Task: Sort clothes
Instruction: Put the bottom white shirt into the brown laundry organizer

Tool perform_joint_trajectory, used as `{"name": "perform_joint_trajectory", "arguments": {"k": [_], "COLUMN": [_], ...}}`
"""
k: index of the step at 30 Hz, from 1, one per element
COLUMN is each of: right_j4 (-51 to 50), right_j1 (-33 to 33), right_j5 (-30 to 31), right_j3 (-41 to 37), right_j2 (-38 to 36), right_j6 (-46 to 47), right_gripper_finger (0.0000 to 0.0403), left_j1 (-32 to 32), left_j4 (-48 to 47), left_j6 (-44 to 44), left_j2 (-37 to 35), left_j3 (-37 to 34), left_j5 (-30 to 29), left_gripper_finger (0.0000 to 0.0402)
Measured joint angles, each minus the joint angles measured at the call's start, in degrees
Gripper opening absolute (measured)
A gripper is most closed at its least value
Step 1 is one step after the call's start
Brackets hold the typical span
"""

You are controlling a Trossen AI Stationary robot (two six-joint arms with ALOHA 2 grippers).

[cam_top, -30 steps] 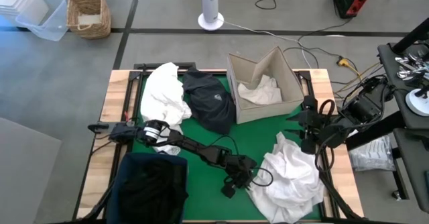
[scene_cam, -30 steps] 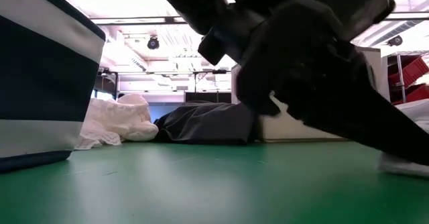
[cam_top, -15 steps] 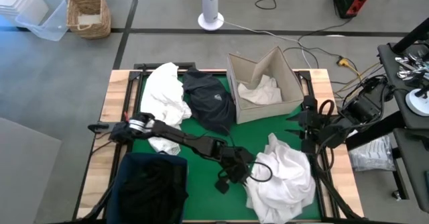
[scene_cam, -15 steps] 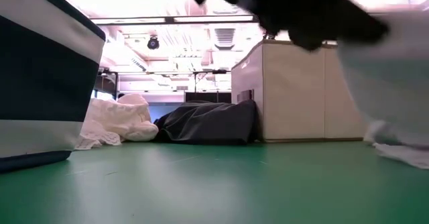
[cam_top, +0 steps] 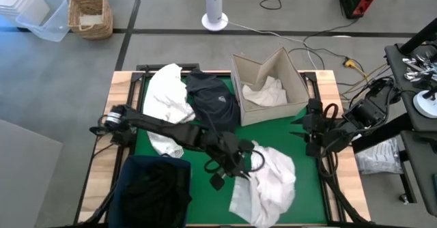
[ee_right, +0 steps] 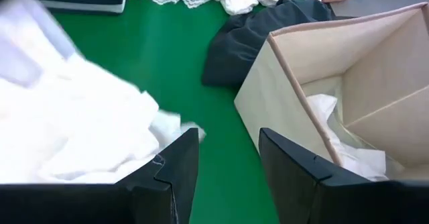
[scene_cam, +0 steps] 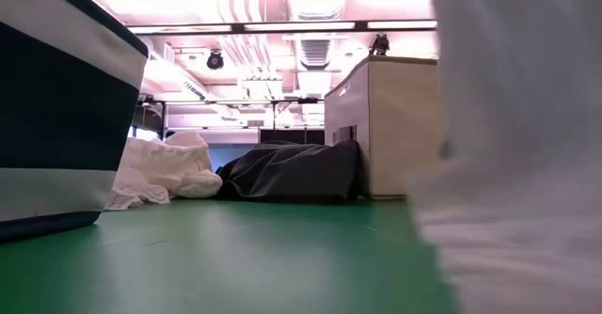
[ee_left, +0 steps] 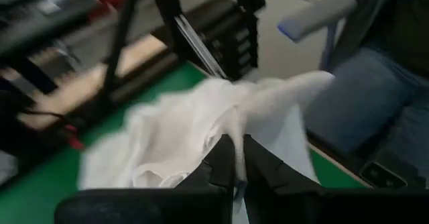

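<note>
Left arm's stretched way out across the middle of the table, left gripper [cam_top: 235,161] pinched tight on a white garment [cam_top: 270,180]. Right arm's parked at the table's right edge, right gripper [ee_right: 228,158] with its fingers [ee_right: 175,163] standing apart, holding nothing.

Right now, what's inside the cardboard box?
White cloth lies in the box, bunched against one wall; the right wrist view shows it too. Whatever is beneath it is covered, and the low view sees only the outside.
</note>
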Motion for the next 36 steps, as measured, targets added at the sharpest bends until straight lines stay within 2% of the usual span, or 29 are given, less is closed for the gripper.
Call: {"name": "perform_joint_trajectory", "arguments": {"k": [4,9,13,18,25,28,36], "right_j4": [-0.02,-0.04,0.06,0.16,0.19,0.28,2.15], "right_j1": [0.0,0.0,0.0,0.0,0.0,0.0,0.0], "right_j5": [-0.02,0.02,0.94,1.4,1.57,1.71,4.41], "right_j3": [-0.57,-1.1,-1.21,-1.32,-1.97,-2.19,-2.45], "right_j2": [-0.22,-1.16,-1.7,-1.86,-1.85,-1.89,-1.74], "right_j6": [-0.18,-0.22,-0.24,-0.87,-1.19,-1.23,-2.14], "right_gripper_finger": [0.0156,0.0153,0.0144,0.0139,0.0149,0.015,0.0141], "left_j1": [0.51,1.53,3.63,5.93,7.88,8.64,9.92], "left_j4": [-0.33,0.54,-2.3,-9.48,-17.76,-12.04,-11.96], "left_j6": [0.59,1.26,1.41,0.86,0.5,1.69,5.27], "left_j2": [-4.46,-8.33,-8.77,-8.3,-5.07,-7.36,-7.77], "left_j3": [0.0,1.04,4.91,15.29,34.84,31.87,34.24], "left_j5": [-2.68,-9.47,-9.95,-9.96,-10.02,-11.27,-19.53], "left_gripper_finger": [0.0,0.0,0.0,0.0,0.0,0.0,0.0]}}
